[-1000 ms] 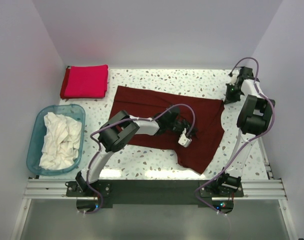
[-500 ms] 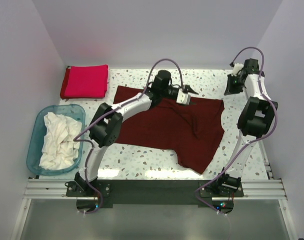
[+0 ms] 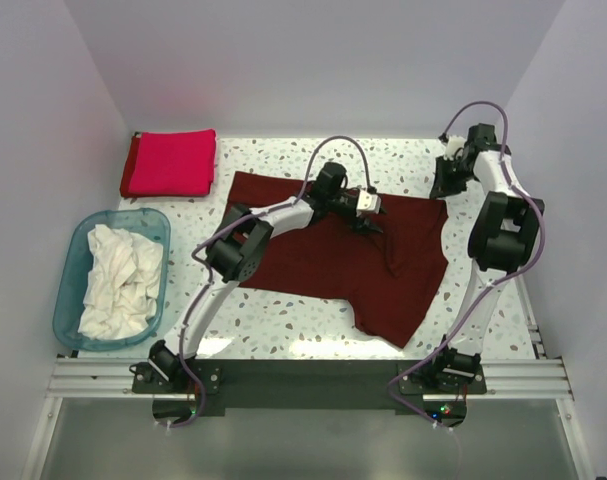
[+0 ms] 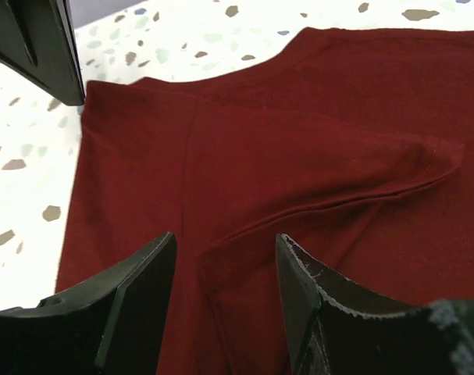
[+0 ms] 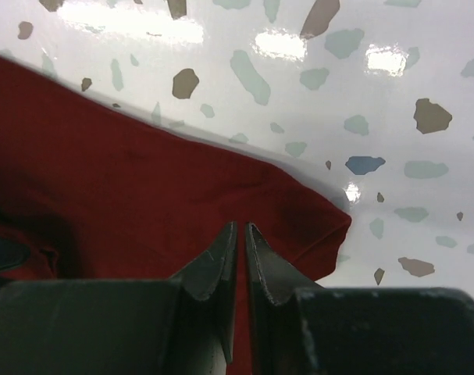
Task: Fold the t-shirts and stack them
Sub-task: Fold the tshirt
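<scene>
A dark maroon t-shirt (image 3: 323, 255) lies spread across the middle of the table, rumpled at its right side. My left gripper (image 3: 370, 224) hovers low over its back middle. In the left wrist view its jaws (image 4: 226, 244) stand open above a raised fold of the maroon cloth (image 4: 315, 195), with nothing between them. My right gripper (image 3: 446, 187) is at the shirt's back right corner. In the right wrist view its fingers (image 5: 241, 227) are almost together, just above that corner (image 5: 315, 226). A bright red t-shirt (image 3: 170, 163) lies folded at the back left. White t-shirts (image 3: 118, 280) fill the tub.
A translucent blue tub (image 3: 75, 262) stands at the left edge. Bare speckled tabletop (image 3: 283, 320) shows along the front and around the back right corner (image 5: 361, 94). Grey walls close in the back and both sides.
My left arm swung from the shirt's front middle to its back edge, then dropped low over the back middle, its jaws opening. My right gripper shifted slightly left toward the shirt's corner.
</scene>
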You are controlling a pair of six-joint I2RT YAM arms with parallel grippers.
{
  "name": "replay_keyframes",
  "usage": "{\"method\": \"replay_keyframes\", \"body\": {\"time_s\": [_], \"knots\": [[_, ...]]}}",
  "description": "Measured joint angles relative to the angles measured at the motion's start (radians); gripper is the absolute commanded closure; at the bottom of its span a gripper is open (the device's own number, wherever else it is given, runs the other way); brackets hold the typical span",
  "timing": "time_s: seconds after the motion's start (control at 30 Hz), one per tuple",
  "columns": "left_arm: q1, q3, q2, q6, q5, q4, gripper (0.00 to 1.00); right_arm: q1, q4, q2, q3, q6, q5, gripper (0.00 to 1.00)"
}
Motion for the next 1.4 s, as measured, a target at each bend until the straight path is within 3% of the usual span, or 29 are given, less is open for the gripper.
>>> {"method": "replay_keyframes", "body": {"time_s": [0.67, 0.9, 1.13, 1.4], "knots": [[-0.001, 0.123, 0.05, -0.187, 0.014, 0.02, 0.47, -0.003, 0.001, 0.033, -0.03, -0.001, 0.033, 0.89], [0.002, 0.177, 0.102, -0.377, 0.015, 0.046, 0.47, -0.004, 0.002, 0.033, -0.029, -0.001, 0.047, 0.89], [0.03, 0.191, 0.158, -0.671, 0.006, 0.151, 0.5, -0.004, 0.001, 0.034, -0.029, -0.001, 0.049, 0.89], [0.053, 0.192, 0.178, -0.806, 0.01, 0.22, 0.51, -0.004, 0.002, 0.04, -0.026, -0.001, 0.053, 0.89]]}}
